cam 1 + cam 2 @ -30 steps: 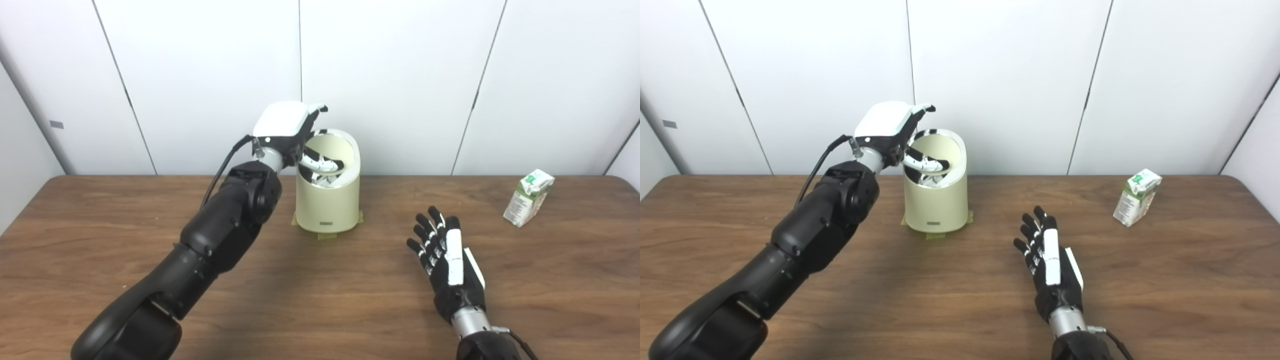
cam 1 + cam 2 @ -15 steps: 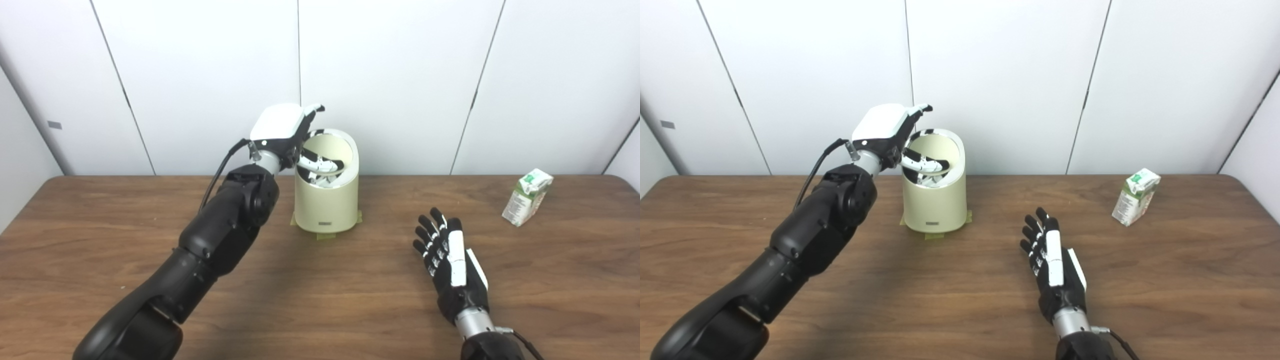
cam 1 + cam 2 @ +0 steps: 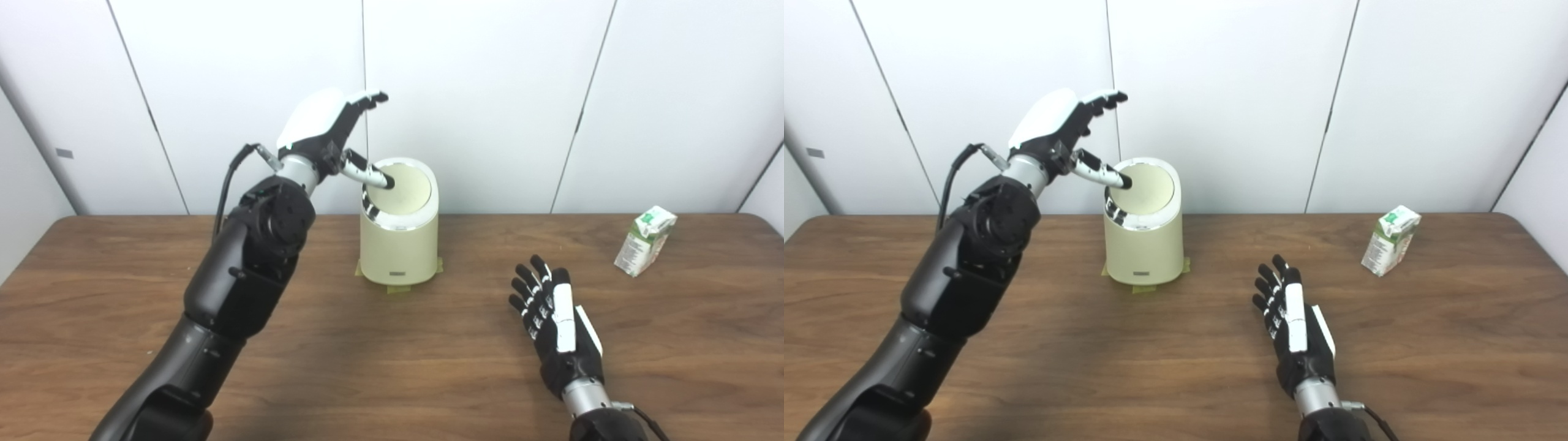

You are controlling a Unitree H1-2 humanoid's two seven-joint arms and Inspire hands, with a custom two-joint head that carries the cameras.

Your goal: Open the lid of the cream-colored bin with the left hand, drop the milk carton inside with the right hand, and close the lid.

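The cream-colored bin (image 3: 399,248) stands at the back middle of the table on tape tabs. Its round lid (image 3: 405,191) lies flat inside the chrome rim, covering the opening. My left hand (image 3: 324,128) is raised above and to the left of the bin. It is open with fingers spread, and the thumb tip (image 3: 383,180) rests at the lid's left edge. The green-and-white milk carton (image 3: 646,241) stands upright at the far right, untouched. My right hand (image 3: 554,318) is open near the table's front, fingers pointing up, well short of the carton.
The brown wooden table (image 3: 392,361) ends at a white panelled wall (image 3: 490,92) just behind the bin. A cable (image 3: 229,177) loops off my left wrist.
My left hand has lifted up and out of the bin's opening. The lid, pushed inward before, has swung back to cover the opening. The right hand has barely shifted.
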